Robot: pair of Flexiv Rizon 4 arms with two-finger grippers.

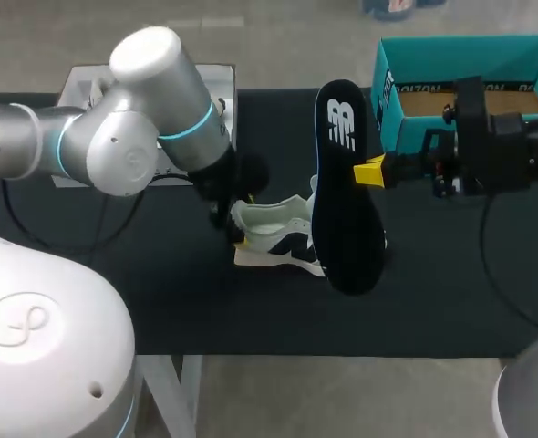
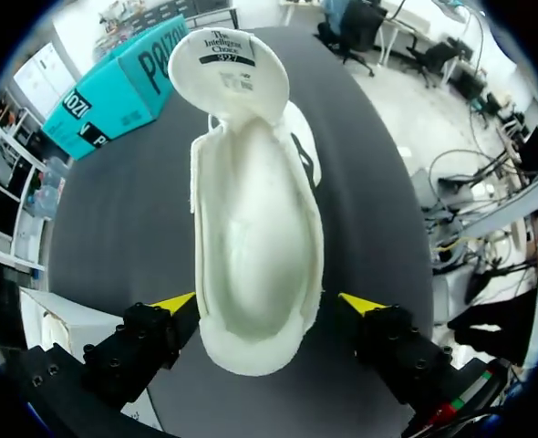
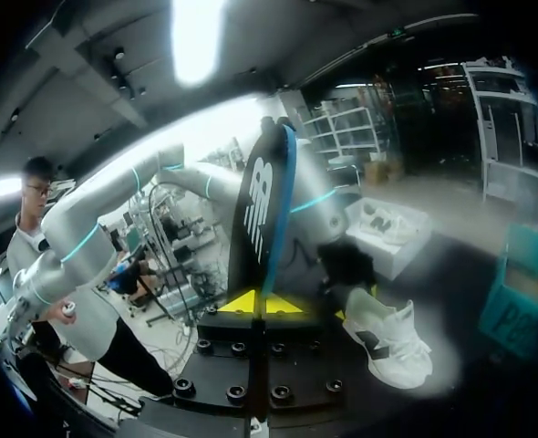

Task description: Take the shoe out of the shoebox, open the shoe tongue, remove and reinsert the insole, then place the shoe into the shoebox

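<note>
Above the shoe (image 1: 274,233), head view: my right hand (image 1: 371,172) is clamped on the black insole (image 1: 346,182), which hangs clear of the shoe. My left hand (image 1: 235,222) sits at the shoe's heel. Removal looks done, and reinsertion comes next, calling for the insole tipped toe-first into the opening. The shoebox (image 1: 470,82) stands beyond the shoe at the far edge of the bench (image 1: 160,301). Room to move lies toe-side, since my left arm crowds the heel.

Left wrist view: the shoe's mouth gapes with the tongue back. My left hand is open and does not grip the heel.

Right wrist view: the insole stands edge-on, the shoe below.
</note>
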